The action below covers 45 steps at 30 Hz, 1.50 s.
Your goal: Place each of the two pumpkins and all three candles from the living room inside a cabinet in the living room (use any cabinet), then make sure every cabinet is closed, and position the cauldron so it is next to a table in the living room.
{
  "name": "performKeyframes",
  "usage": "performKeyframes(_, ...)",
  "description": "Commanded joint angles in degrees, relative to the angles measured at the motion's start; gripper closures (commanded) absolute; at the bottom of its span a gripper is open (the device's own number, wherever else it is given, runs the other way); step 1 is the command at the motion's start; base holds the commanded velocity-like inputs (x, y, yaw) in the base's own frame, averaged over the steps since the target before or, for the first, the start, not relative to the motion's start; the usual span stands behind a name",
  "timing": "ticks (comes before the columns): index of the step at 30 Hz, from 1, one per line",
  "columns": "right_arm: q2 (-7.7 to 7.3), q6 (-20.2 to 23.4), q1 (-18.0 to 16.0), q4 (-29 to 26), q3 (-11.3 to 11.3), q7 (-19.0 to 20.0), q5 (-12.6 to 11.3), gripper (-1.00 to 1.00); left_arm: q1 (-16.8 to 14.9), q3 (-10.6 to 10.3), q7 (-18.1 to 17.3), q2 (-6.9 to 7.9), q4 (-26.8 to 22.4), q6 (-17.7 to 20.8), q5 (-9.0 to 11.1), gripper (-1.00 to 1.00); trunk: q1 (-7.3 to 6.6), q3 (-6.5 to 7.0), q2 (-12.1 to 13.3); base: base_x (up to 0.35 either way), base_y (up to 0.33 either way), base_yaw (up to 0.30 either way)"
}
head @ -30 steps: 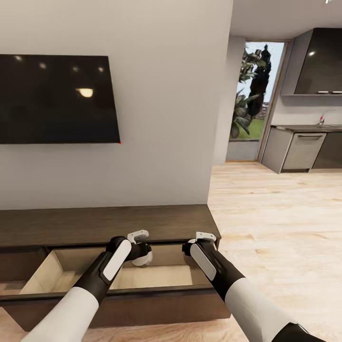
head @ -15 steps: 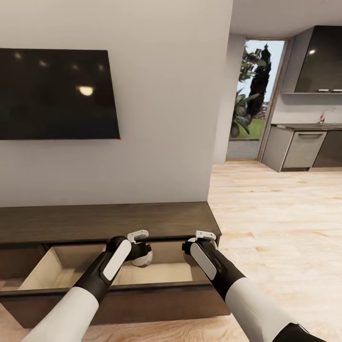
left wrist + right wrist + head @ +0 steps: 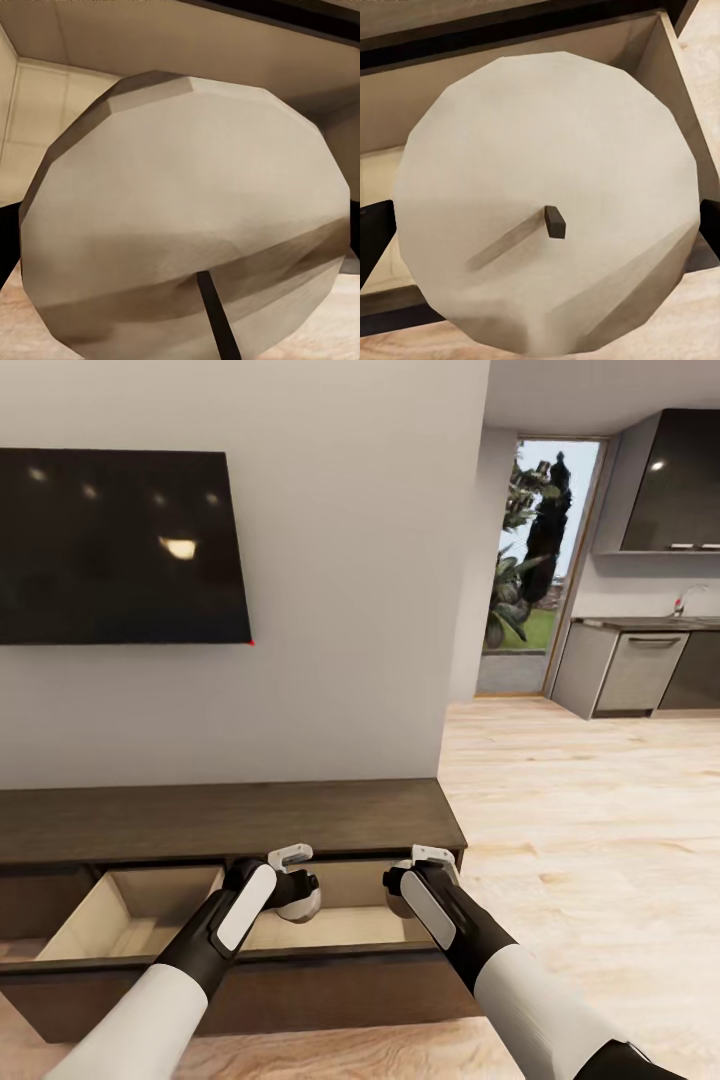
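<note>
We are holding a candle in each gripper above the open drawer point(image 3: 330, 935) of the low dark-brown cabinet point(image 3: 230, 820) under the wall-mounted TV point(image 3: 120, 545). The left gripper point(image 3: 297, 880) is clamped on the left candle point(image 3: 187, 217), its wick end facing the wrist camera; the right gripper point(image 3: 432, 868) is clamped on the right candle point(image 3: 547, 202) likewise. Both are hanging over the pale drawer interior, not yet released. We judge that these two candles are about to go in; the visible part of the drawer is holding nothing else, so the third candle, both pumpkins, the closing and the cauldron all appear to be left.
</note>
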Motion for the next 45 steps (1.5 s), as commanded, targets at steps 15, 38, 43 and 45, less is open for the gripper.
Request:
performKeyframes(15, -0.03, 0.03, -0.06, -0.08, 0.24, -0.56, -0.46, 1.0, -0.05, -0.09, 0.51, 0.03, -0.17, 0.08, 0.46, 1.0, 0.0, -0.06, -0.05, 0.062, 0.0, 0.0)
performKeyframes(38, -0.03, 0.03, -0.06, -0.26, 0.35, -0.56, -0.46, 1.0, -0.05, 0.0, 0.48, 0.1, -0.26, 0.08, 0.42, 1.0, 1.75, -1.5, -3.25, 0.112, 0.0, 0.0)
performKeyframes(43, -0.03, 0.03, -0.06, -0.26, 0.35, -0.56, -0.46, 1.0, -0.05, -0.01, 0.49, 0.1, -0.26, 0.08, 0.38, 1.0, 2.85, -2.4, -5.26, 0.0, 0.0, 0.0)
performKeyframes(45, -0.03, 0.03, -0.06, -0.26, 0.37, -0.56, -0.46, 1.0, -0.05, -0.01, 0.49, 0.1, -0.26, 0.08, 0.41, 1.0, 3.29, -2.76, -6.06, 0.0, 0.0, 0.0)
